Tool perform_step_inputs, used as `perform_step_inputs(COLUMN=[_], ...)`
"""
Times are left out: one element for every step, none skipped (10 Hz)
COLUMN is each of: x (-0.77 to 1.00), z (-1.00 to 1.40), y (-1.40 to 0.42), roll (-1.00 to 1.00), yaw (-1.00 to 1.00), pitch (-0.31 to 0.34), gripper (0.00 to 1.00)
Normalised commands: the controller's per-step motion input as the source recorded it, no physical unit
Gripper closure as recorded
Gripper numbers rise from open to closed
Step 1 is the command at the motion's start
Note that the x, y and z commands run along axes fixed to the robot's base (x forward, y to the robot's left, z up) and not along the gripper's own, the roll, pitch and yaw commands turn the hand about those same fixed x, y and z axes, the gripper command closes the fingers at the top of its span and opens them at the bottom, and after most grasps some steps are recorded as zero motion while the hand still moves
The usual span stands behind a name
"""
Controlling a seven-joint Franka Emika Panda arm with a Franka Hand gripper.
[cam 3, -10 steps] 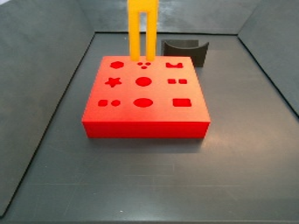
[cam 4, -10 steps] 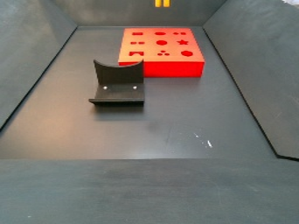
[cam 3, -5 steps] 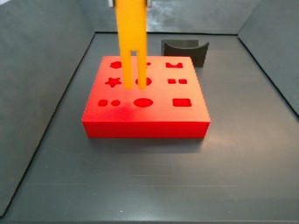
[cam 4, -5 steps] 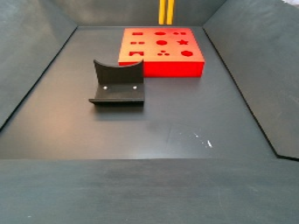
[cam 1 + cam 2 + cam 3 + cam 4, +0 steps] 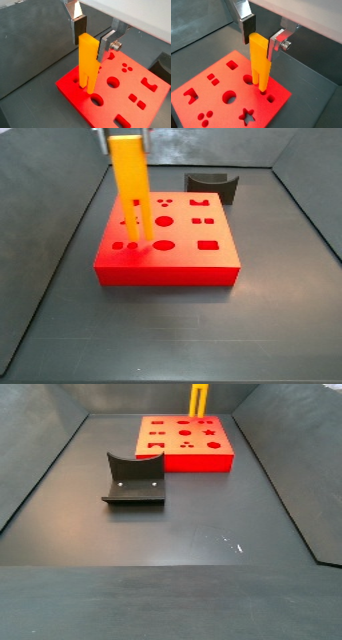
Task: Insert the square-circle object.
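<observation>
The two-finger gripper [image 5: 91,36] is seen in both wrist views [image 5: 262,34] above the red rectangular plastic block with shaped holes [image 5: 127,97], and its jaws are closed partway, pinching the upper end of the tall, narrow orange-yellow plastic bar ending in two thin prongs [image 5: 88,60]. The bar is clamped between the flat silver finger plates [image 5: 277,41], which are pressed against its two narrow side edges. The bar is held upright with its prongs pointing down over the block; whether the prong tips touch the block's top face cannot be told. In a side view the bar [image 5: 131,200] is shown over the left part of the block [image 5: 167,253], with only a sliver of the gripper visible at the frame's top edge. In a side view the lower part of the bar [image 5: 199,399] is seen above the block's far edge. A dark grey curved piece [image 5: 134,479] rests on the dark desk [image 5: 187,524], apart from the block.
</observation>
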Motion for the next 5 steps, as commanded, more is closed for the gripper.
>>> perform_step_inputs(x=[-0.31,-0.1,-0.09,0.0,0.09], z=[-0.04,-0.19,-0.25,-0.21,-0.23], y=[-0.07,-0.1,-0.08,-0.06,0.0], roll=[0.05,0.11,0.11,0.0,0.0], yaw=[0.06,0.11,0.11,0.02,0.01], pitch=[0.0,0.093,0.09,0.0,0.0], gripper=[1.0,1.0,1.0,1.0,1.0])
